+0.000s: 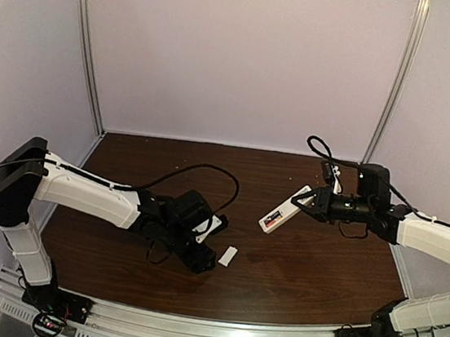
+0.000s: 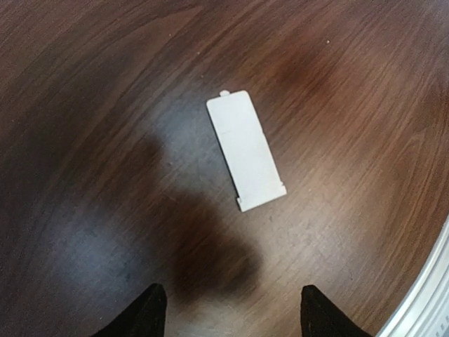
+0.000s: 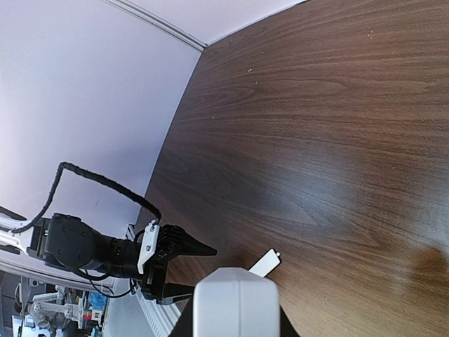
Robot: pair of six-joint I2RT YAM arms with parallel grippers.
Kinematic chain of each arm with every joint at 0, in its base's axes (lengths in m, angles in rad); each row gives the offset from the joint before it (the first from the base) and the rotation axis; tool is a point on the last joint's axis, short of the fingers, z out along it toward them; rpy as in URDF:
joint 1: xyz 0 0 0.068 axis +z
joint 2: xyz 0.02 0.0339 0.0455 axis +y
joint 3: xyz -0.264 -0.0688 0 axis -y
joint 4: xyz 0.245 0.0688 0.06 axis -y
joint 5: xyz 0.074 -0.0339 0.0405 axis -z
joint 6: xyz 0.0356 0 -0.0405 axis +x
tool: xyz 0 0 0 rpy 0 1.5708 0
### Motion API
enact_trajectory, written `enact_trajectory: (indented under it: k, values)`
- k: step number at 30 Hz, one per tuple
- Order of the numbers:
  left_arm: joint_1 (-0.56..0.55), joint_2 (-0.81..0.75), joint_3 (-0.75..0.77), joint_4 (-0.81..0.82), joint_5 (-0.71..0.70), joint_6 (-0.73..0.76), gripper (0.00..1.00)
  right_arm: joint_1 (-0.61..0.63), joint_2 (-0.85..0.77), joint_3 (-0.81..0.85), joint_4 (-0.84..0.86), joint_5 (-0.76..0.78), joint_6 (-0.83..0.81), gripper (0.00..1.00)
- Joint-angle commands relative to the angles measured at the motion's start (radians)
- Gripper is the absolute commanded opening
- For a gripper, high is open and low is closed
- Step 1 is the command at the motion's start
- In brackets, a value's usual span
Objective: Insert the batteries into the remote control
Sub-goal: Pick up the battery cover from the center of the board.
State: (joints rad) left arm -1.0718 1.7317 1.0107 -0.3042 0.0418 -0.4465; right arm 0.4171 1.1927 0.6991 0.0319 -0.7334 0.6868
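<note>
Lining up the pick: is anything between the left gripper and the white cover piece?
No. The left wrist view shows only bare, shadowed table between the open left gripper and the white cover piece lying flat ahead.

White arms (image 1: 90,193), black joints (image 1: 172,214), looped cables (image 3: 105,181)

left gripper (image 2: 235,310) spread, low | right gripper (image 1: 308,202) clamped, raised
</note>
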Motion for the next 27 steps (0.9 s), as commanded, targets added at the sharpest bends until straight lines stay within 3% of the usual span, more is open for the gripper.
enact_trajectory:
  k: [1, 14, 27]
  values:
    - [-0.019, 0.047, 0.064, 0.005, -0.02, -0.041, 0.66, -0.014, -0.024, -0.01, 0.002, -0.008, -0.012, 0.0]
    - [-0.04, 0.181, 0.186, -0.024, -0.059, -0.026, 0.68, -0.019, -0.023, -0.009, -0.003, -0.015, -0.013, 0.0]
    - [-0.044, 0.301, 0.293, -0.088, -0.098, 0.01, 0.57, -0.023, -0.012, -0.006, 0.002, -0.023, -0.016, 0.0]
